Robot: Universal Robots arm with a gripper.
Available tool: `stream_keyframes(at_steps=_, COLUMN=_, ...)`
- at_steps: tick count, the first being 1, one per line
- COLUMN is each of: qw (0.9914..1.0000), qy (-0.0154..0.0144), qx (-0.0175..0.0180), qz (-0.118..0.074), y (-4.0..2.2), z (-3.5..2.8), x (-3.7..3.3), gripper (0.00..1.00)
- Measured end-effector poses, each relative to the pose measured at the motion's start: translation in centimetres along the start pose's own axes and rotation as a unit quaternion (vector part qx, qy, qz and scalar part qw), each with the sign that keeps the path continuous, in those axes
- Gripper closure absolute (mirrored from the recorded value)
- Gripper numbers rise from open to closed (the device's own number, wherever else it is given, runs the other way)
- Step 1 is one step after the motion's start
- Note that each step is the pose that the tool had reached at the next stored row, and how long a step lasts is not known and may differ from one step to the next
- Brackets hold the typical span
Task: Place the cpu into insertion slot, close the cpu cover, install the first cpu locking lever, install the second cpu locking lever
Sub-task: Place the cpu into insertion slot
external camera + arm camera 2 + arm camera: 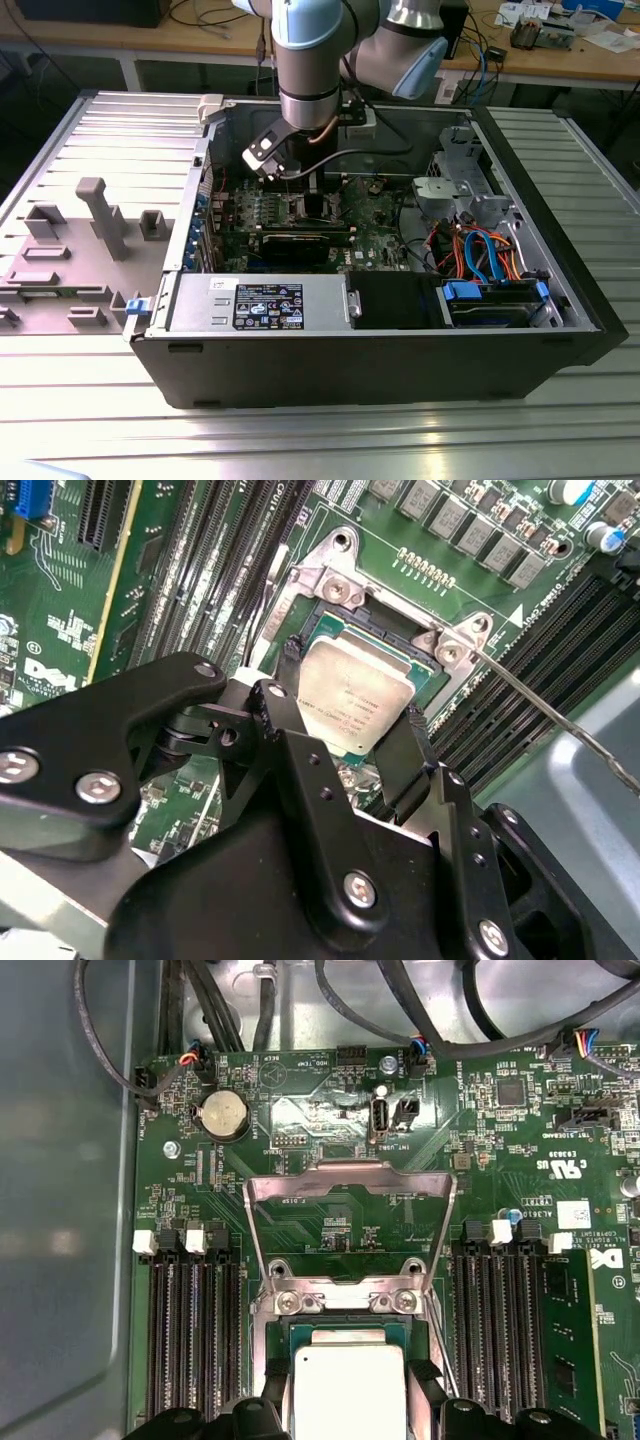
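Gripper: the gripper point(352, 688) is part open. Its two black fingertips point(416, 725) press against opposite edges of the cpu point(350, 1395), so it seems to have hold of the chip.
Chip position: directly between the fingertips, lying flat within the silver rim of the insertion slot point(330, 580). You cannot tell whether it is fully seated.
Chip look: a small flat square with a dull silver-grey metal top and a thin green border around it.
Handling, as a judgement: light, rigid and smooth-sided, so it could slip. The pin field beneath it is fragile. Take hold by two opposite edges only, and keep it level.
Cover: the cpu cover point(350, 1185), a thin silver frame with a large window, stands swung open just beyond the fingertips.
Lever: a thin wire locking lever point(540, 705) runs away from the gripper, unlatched.
Surroundings: the green motherboard point(300, 1120), with long black memory slots on either side of the fingers.
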State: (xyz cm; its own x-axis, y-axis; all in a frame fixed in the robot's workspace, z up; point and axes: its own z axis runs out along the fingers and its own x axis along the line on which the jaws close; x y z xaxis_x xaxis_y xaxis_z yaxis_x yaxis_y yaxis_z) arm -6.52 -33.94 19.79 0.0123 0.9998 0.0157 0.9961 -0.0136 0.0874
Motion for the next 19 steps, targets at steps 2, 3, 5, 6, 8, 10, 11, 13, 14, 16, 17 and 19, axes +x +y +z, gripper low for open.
stream_keyframes(at_steps=2, qw=1.0, qy=0.0, qx=0.0, qz=0.0, y=0.0, z=0.01, x=0.0, gripper=0.45)
stream_keyframes(at_steps=3, qw=1.0, qy=0.0, qx=0.0, qz=0.0, y=0.0, z=0.01, x=0.0, gripper=0.45)
stream_keyframes(at_steps=5, qw=1.0, qy=0.0, qx=0.0, qz=0.0, y=0.0, z=0.02, x=0.0, gripper=0.45)
stream_keyframes(at_steps=6, qw=1.0, qy=0.0, qx=0.0, qz=0.0, y=0.0, z=0.03, x=0.0, gripper=0.45)
stream_keyframes(at_steps=8, qw=1.0, qy=0.0001, qx=-0.0001, qz=0.0, y=0.0, z=0.04, x=0.0, gripper=0.45)
stream_keyframes(at_steps=10, qw=1.0, qy=0.0, qx=0.0, qz=0.0, y=0.0, z=0.04, x=0.0, gripper=0.38)
stream_keyframes(at_steps=11, qw=1.0, qy=0.0, qx=0.0, qz=0.0, y=0.0, z=0.04, x=0.0, gripper=0.38)
stream_keyframes(at_steps=13, qw=1.0, qy=0.0, qx=0.0, qz=0.0, y=0.0, z=0.04, x=0.0, gripper=0.38)
stream_keyframes(at_steps=14, qw=1.0, qy=0.0001, qx=-0.0001, qz=0.0, y=0.0, z=-0.02, x=0.01, gripper=0.38)
stream_keyframes(at_steps=16, qw=1.0, qy=0.0, qx=0.0, qz=0.0, y=0.02, z=-0.27, x=0.0, gripper=0.38)
stream_keyframes(at_steps=17, qw=1.0, qy=0.0, qx=0.0, qz=0.0, y=0.03, z=-0.36, x=0.0, gripper=0.38)
stream_keyframes(at_steps=19, qw=1.0, qy=0.0001, qx=-0.0001, qz=0.0, y=0.04, z=-0.45, x=0.01, gripper=0.38)
